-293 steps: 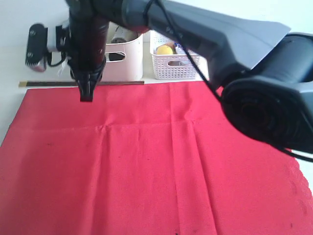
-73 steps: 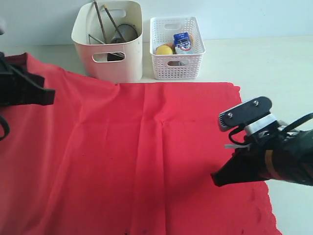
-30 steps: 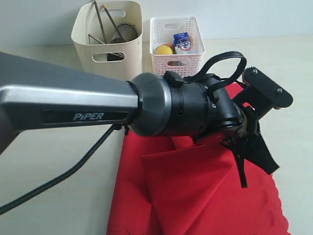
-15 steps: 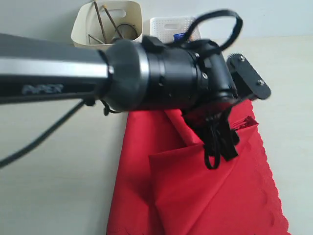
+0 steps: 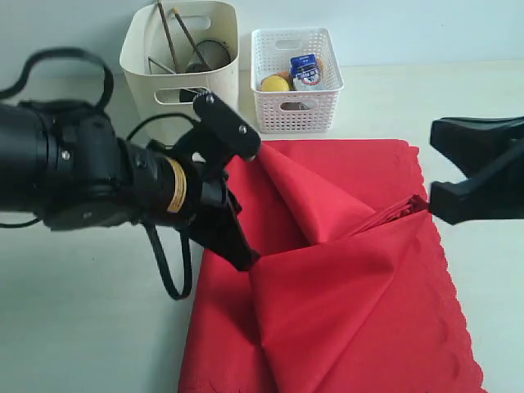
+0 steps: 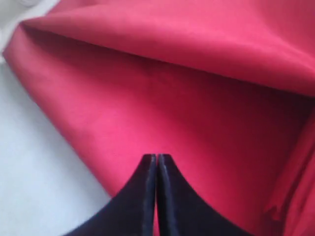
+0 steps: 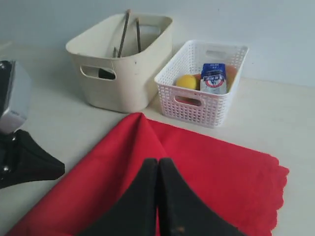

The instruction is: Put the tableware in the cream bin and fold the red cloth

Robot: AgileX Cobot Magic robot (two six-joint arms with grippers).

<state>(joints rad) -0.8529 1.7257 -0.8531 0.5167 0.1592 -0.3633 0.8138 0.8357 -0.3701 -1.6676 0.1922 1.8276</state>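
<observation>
Fold step in hand; tableware [image 5: 166, 37] sits in cream bin [image 5: 217, 98]. Red cloth [image 5: 352, 311] lies half-doubled on table [image 5: 90, 327]. Right claw [image 7: 157, 161] is shut on nothing; left claw [image 6: 156, 158] closed (no fabric visibly held). Next: lay fold flat, edges aligned.

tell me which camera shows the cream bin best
Right wrist view: the cream bin is whole and unblocked. The exterior view hides one lower corner. The left wrist view shows none of it.

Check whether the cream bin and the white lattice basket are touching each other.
Apart. The exterior view shows a pale gap of wall and table between the cream bin and the white lattice basket, from rims to bases.
</observation>
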